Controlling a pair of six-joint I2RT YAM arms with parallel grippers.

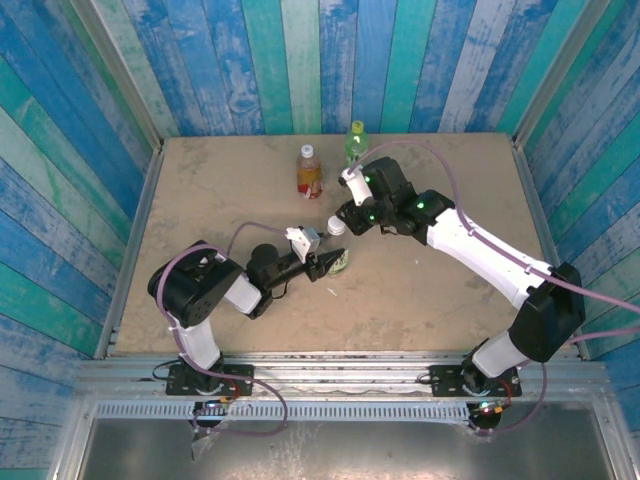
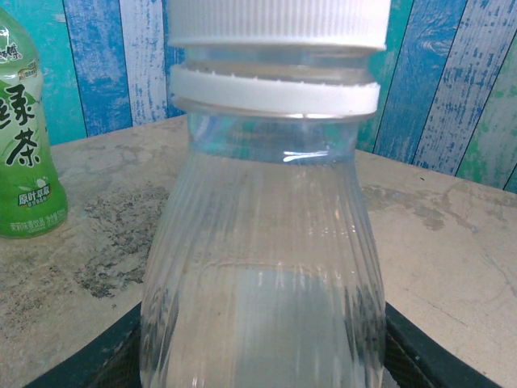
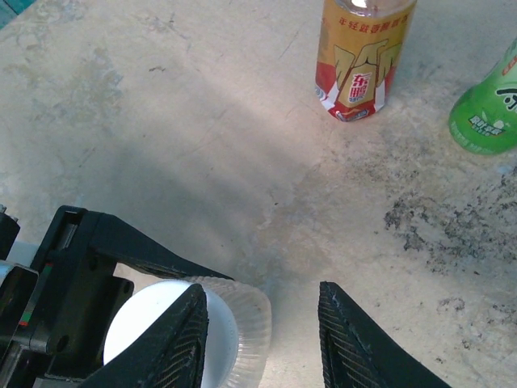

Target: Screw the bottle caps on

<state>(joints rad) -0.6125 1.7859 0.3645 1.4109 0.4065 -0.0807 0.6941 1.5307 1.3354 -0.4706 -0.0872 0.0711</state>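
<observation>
Right gripper is seen with its jaws parted and nothing held between them; bare table shows through the gap. In the right wrist view the white cap is found just to the picture's left of that gap, partly hidden behind one finger. The jaws are therefore judged to be off-centre from it, and a short sideways shift toward the cap is called for before any closing.

The cap is seated on the neck of the clear bottle, which is clamped on the upper part of its body by the left gripper and held upright. Its long axis is vertical, so the cap is to be met from above and turned about that axis. A band of bare neck is seen between cap and collar ring, so the cap is judged not fully screwed down.

The amber bottle and the green bottle are stood farther back, the green one close beside the right arm. The table is flat and mottled, and is closed in by planked walls on three sides.
</observation>
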